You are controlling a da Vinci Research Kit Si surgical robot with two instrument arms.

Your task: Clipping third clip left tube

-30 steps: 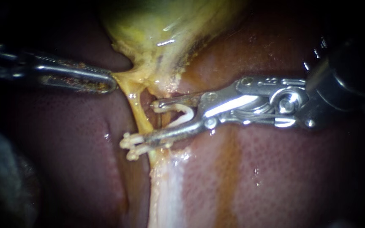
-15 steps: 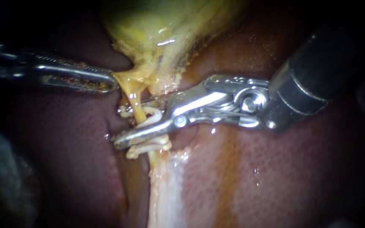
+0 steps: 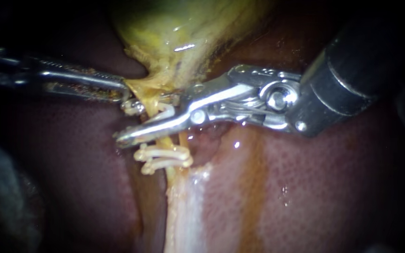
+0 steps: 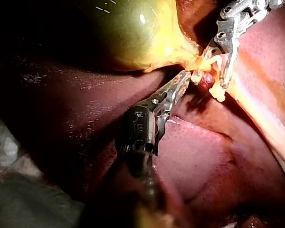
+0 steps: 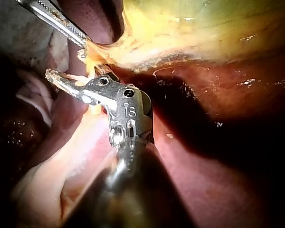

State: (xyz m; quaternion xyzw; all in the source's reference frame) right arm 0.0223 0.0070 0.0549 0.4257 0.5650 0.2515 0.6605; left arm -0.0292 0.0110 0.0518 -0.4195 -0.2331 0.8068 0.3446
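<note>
As the left tube lies: the left tube [image 3: 148,104] runs taut from the yellow tissue [image 3: 139,89] under the gallbladder [image 3: 174,33] down onto the liver [image 3: 305,187], with two set clips [image 3: 162,157] on its lower stretch.
Left instrument: the left instrument [image 3: 120,93] has its jaws pinched on the yellow tissue.
Right instrument: the right instrument [image 3: 125,122] has its jaws spread, each bearing a leg of the loaded clip [image 3: 164,111]. The tube lies between them, just on the gallbladder side of the set clips.
Step in hand, judged: closing the loaded clip. It wants the tube seated deep, both clip ends past its far edge, square across, apart from the set clips, with no liver or yellow tissue caught.
Endoscope view: shows the spacing to the set clips; the upper jaw is partly hidden behind the tube.
Right wrist view: shows one jaw tip projecting beyond the tube; the set clips cannot be made out.
Left wrist view: shows the gallbladder's green body.
</note>
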